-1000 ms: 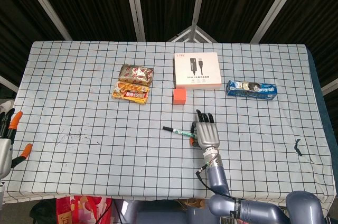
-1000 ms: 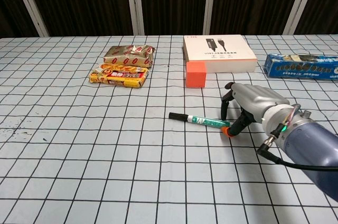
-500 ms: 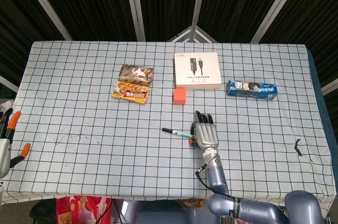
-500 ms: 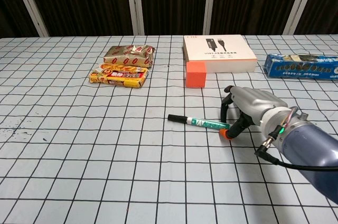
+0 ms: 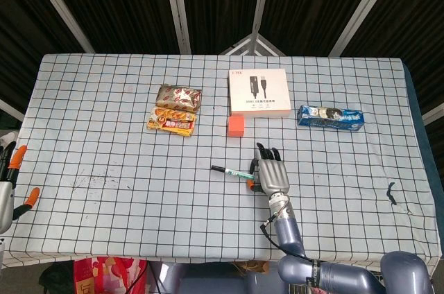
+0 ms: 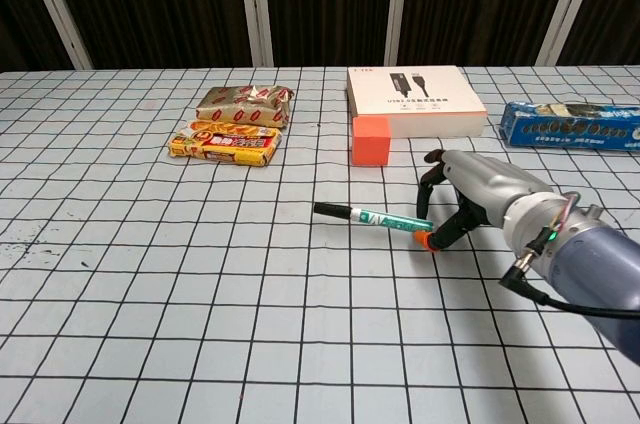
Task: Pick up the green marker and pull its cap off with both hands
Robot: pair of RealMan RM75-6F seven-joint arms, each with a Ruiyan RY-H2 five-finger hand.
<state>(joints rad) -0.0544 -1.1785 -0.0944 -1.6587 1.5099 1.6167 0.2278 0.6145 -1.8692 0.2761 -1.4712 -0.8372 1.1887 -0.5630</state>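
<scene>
From up top, the right hand point(image 5: 270, 175) is pinching the green marker point(image 5: 233, 173) near mid-table, just below the orange block point(image 5: 236, 125); the left hand point(image 5: 10, 184) hangs off the table's left edge, fingers spread, holding nothing. Chest view shows the marker point(image 6: 372, 219) lifted a bit, thumb and finger clamped on its right end, black cap pointing left.

The head view looked steeply down from high above the near edge, taking in the whole checkered table point(image 5: 104, 100). The chest view sat low and close, facing across it. Both shared the right hand point(image 5: 270, 175) point(image 6: 470, 199) and the white box point(image 5: 259, 92) point(image 6: 415, 100) beyond it.
</scene>
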